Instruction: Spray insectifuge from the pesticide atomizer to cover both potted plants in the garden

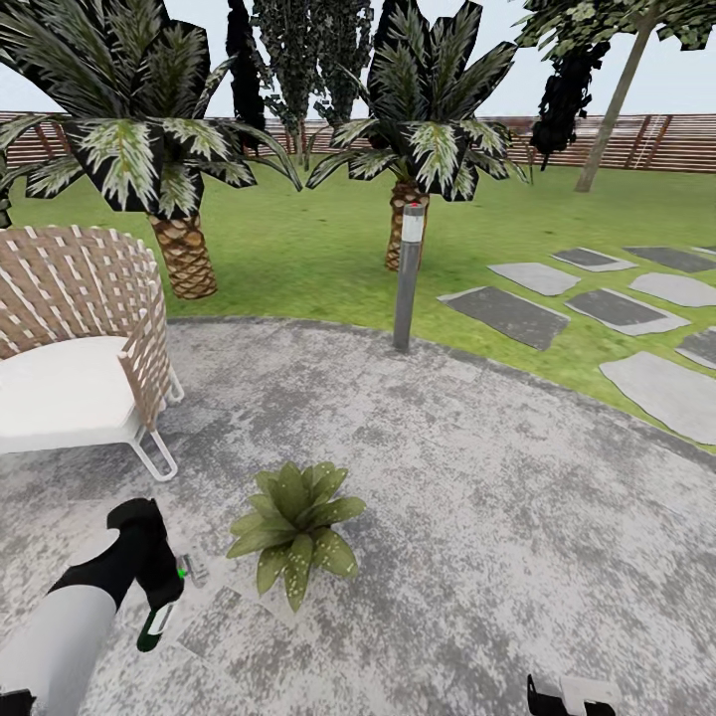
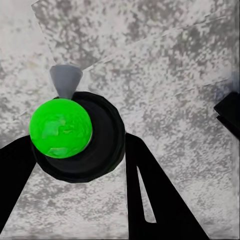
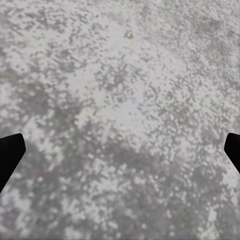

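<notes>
Left gripper (image 1: 164,597) is clamped on the slim dark green spray bottle (image 1: 156,626), hanging at nine o'clock beside the speckled green potted rosette (image 1: 293,522) on the mottled grey stone patio (image 1: 477,517). Right gripper (image 3: 120,150) hangs spread wide over bare stone

— Can you read any writing from where you stand?

— No. You have a small dark green spray bottle with a white label (image 1: 156,624) in view near left, but its label is too small and blurred to make out, and you see no other lettering, number or sign.
</notes>
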